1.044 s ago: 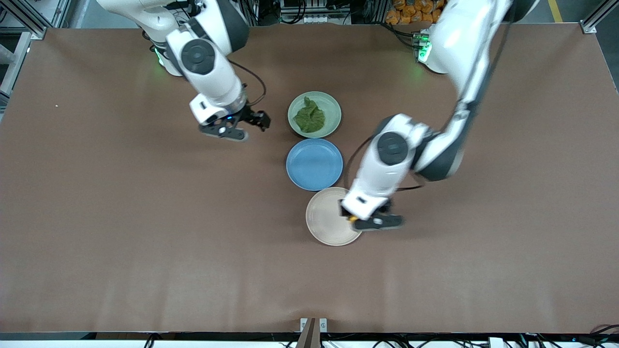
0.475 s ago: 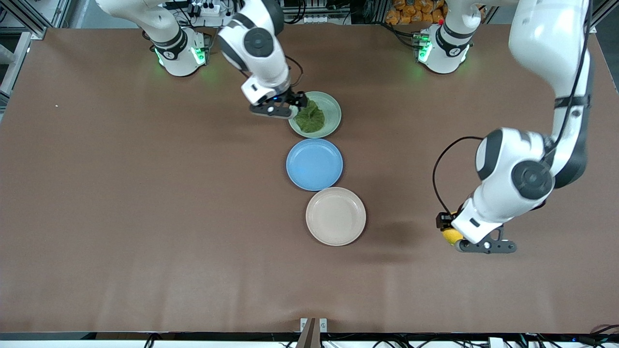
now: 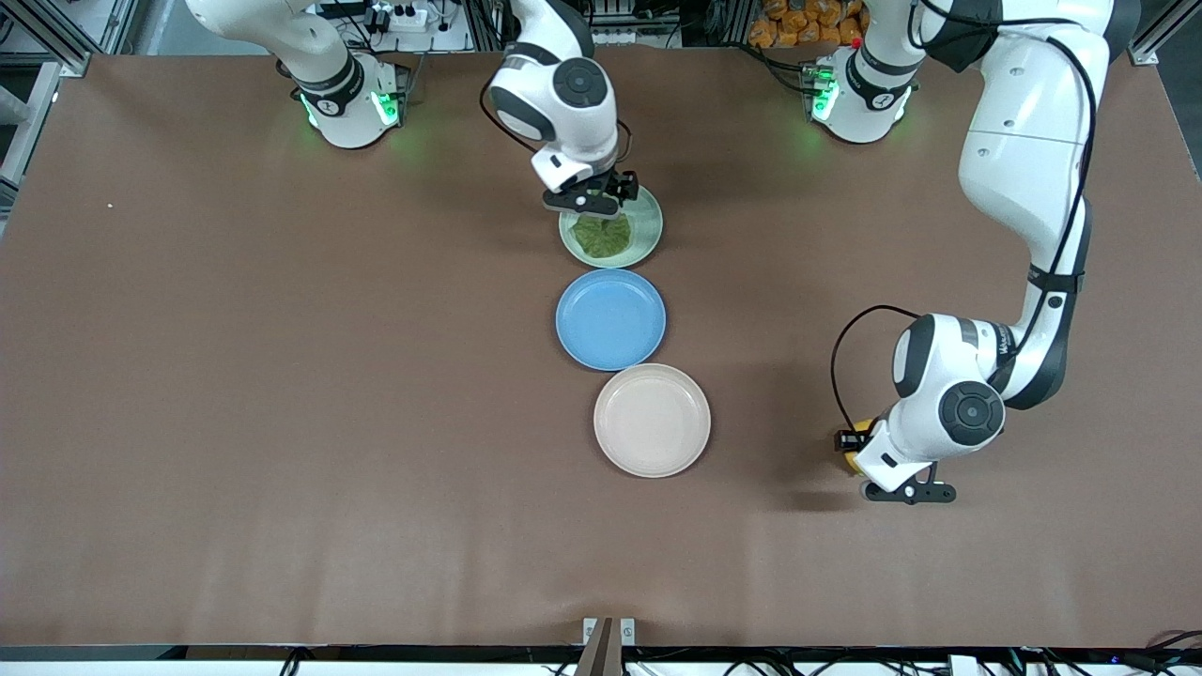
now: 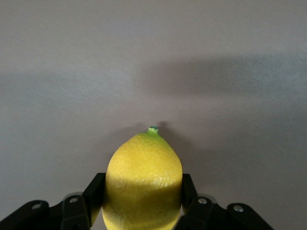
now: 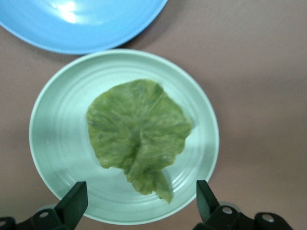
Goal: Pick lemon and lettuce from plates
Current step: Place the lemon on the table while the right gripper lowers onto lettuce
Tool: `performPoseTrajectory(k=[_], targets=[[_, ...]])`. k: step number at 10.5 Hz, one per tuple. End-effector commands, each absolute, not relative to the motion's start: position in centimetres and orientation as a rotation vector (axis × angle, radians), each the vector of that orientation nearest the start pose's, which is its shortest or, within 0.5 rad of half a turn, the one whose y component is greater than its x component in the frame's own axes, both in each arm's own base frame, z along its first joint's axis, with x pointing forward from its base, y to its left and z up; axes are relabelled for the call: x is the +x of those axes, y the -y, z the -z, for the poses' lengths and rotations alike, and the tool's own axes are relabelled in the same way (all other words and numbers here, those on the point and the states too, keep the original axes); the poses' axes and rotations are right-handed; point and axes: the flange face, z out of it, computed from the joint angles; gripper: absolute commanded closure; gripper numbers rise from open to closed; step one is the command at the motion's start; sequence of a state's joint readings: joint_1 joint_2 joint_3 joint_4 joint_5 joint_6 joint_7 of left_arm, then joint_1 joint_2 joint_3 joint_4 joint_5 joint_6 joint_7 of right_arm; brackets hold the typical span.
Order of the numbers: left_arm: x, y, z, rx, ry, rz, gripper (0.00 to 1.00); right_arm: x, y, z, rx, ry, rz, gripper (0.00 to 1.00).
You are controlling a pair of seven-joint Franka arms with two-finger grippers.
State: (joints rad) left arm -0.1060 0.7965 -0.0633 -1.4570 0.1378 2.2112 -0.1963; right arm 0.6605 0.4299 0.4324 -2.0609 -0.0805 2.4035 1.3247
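Yellow lemon (image 4: 144,184) clamped in left gripper (image 3: 859,462), off beige plate (image 3: 652,421) (done); right gripper (image 3: 592,201) wide over lettuce (image 5: 139,136), still unpicked.

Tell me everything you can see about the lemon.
The lemon is small, oval and bright yellow, with a finely dimpled skin and a tiny green tip. The left gripper holds it between its black fingers, tip pointing away from the wrist, over bare brown table toward the left arm's end.
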Motion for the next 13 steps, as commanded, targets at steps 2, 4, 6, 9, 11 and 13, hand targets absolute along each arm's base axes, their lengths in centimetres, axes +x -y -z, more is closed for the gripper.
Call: performPoseTrajectory(k=[2,4,6,9,11,13], targets=[[71.7,9.7,-22.7,-3.046,-0.070,0.004,0.00,28.8,-53.4,-20.7,-3.153,-0.353,-0.170,0.00],[72.6,7.9,-28.1,-3.037,-0.044,0.117,0.00,30.1,-53.1,-20.0,-3.158,-0.374,-0.155,0.00],[72.5,7.9,-34.2,-3.045,-0.024,0.203,0.00,30.8,-53.3,-18.9,-3.164,-0.377,-0.156,0.00],[70.4,8.2,-43.8,-3.098,0.036,0.236,0.00,30.7,-53.5,-18.7,-3.165,-0.370,-0.157,0.00],[68.5,7.6,-48.5,-3.107,0.067,0.206,0.00,29.7,-53.9,-18.6,-3.170,-0.360,-0.158,0.00],[66.3,6.9,-52.5,-3.093,0.078,0.172,0.00,28.8,-54.2,-17.9,-3.178,-0.378,-0.165,0.00]])
